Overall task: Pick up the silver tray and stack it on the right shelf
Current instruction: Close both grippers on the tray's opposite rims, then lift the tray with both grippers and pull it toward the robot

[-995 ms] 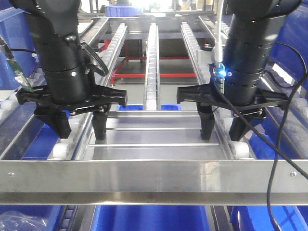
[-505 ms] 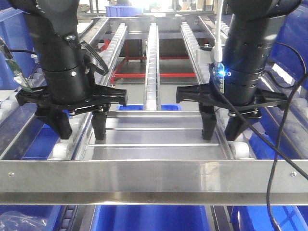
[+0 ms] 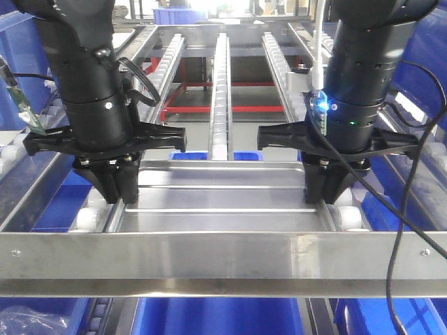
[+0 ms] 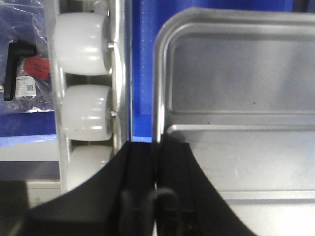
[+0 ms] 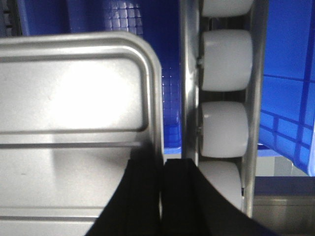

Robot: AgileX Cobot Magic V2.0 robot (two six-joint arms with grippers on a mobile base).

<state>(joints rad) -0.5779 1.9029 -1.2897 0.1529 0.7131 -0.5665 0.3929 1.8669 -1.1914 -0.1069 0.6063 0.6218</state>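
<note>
Blue bins (image 3: 216, 317) under the shelf (image 3: 223, 255). Left tool (image 3: 120, 187) at nine o'clock, right tool (image 3: 327, 187) at three, both pinching the tray (image 3: 223, 199) rim; uneven lifting could slip it.

Blue plastic bins (image 3: 209, 317) sit underneath. Red metal frame (image 3: 188, 108) further back. Far end is bright and overexposed.

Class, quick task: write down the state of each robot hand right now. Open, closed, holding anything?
Left hand: closed on the left rim of the silver tray.
Right hand: closed on the silver tray's right rim.
</note>
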